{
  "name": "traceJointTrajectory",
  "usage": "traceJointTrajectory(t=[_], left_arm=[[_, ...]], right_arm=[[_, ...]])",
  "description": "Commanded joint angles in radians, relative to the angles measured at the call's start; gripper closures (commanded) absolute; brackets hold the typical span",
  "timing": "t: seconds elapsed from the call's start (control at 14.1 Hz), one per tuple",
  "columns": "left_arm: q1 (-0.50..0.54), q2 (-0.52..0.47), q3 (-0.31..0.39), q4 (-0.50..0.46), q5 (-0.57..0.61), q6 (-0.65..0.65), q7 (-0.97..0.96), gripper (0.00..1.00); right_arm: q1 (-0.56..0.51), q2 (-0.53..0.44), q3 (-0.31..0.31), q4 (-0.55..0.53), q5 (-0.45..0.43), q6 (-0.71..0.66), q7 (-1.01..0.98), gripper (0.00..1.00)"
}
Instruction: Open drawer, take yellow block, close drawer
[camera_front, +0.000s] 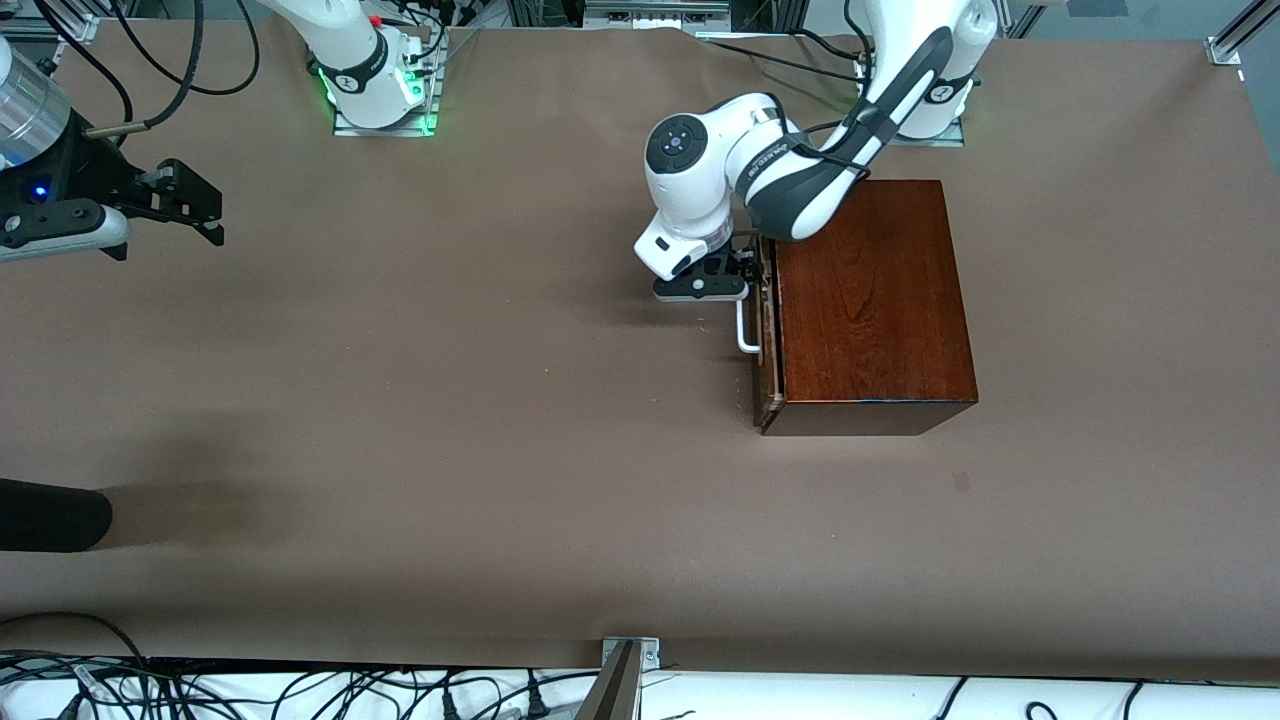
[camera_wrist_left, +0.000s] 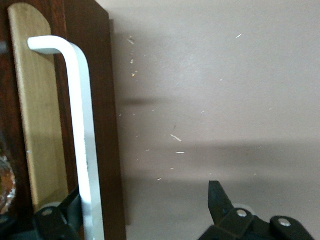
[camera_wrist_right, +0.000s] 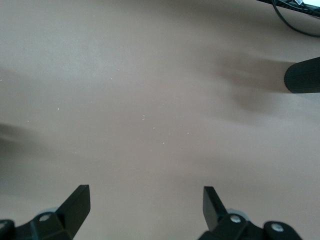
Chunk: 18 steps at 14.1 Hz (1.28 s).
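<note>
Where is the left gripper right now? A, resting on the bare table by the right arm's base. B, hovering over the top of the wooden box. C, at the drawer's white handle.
C: the left gripper sits at the drawer front, its open fingers straddling the white handle.

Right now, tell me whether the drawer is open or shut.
Shut, or nearly: the drawer front sits about flush with the box. The open left gripper has its fingers either side of the white handle. No pale interior shows.
</note>
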Motion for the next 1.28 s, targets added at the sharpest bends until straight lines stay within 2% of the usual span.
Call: traceJointTrajectory(t=[0.0,0.35,0.85,1.21], left_arm=[[-0.034,0.069,-0.006,0.068,0.009,0.08,-0.043,0.0],[-0.112,0.135,-0.003,0.179,0.002,0.114,-0.056,0.0],[-0.117,0.127,-0.004,0.222,0.0,0.099,-0.043,0.0],[-0.101,0.027,-0.006,0.266,0.002,-0.164,0.037,0.0]], right_arm=[[0.0,-0.001,0.0,0.012,0.003,-0.014,0.004,0.0],[0.0,-0.001,0.0,0.012,0.003,-0.014,0.004,0.0],[0.0,-0.001,0.0,0.012,0.003,-0.014,0.004,0.0],[-0.002,-0.001,0.0,0.012,0.003,-0.011,0.009,0.0]])
